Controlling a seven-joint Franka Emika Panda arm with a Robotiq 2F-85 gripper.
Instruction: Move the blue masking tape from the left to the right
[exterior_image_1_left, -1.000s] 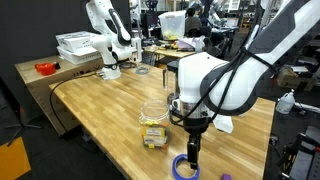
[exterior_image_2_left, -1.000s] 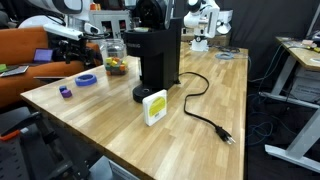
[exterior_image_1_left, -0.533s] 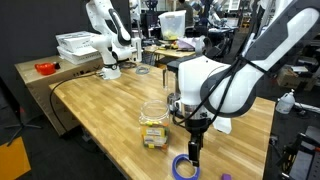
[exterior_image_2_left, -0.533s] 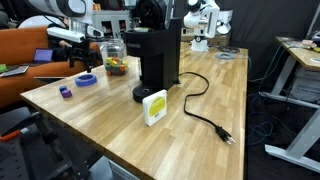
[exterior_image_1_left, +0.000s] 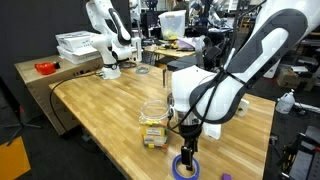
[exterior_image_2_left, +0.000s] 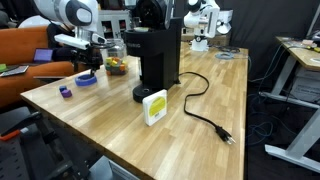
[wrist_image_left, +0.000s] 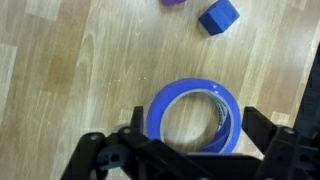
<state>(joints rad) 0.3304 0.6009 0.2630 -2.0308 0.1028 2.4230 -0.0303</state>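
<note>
The blue masking tape (wrist_image_left: 195, 88) lies flat on the wooden table (exterior_image_1_left: 100, 110) near its edge; it shows in both exterior views (exterior_image_1_left: 187, 168) (exterior_image_2_left: 87, 80). My gripper (wrist_image_left: 195, 130) is open, low over the ring, with one finger on each side of it and a gap between the fingers and the tape. In the exterior views the gripper (exterior_image_1_left: 188, 155) (exterior_image_2_left: 86, 70) points down at the ring at a slight tilt. A tiny purple piece (exterior_image_2_left: 65, 91) sits beside the tape.
A black coffee maker (exterior_image_2_left: 158, 55) with a power cord (exterior_image_2_left: 205, 110) stands mid-table. A glass jar of coloured blocks (exterior_image_2_left: 116, 58) and a small white-and-yellow box (exterior_image_2_left: 154, 107) are close by. A blue cube (wrist_image_left: 218, 17) lies just beyond the tape.
My arm has bent lower and the gripper has come down closer around the tape ring. The tape has not moved.
</note>
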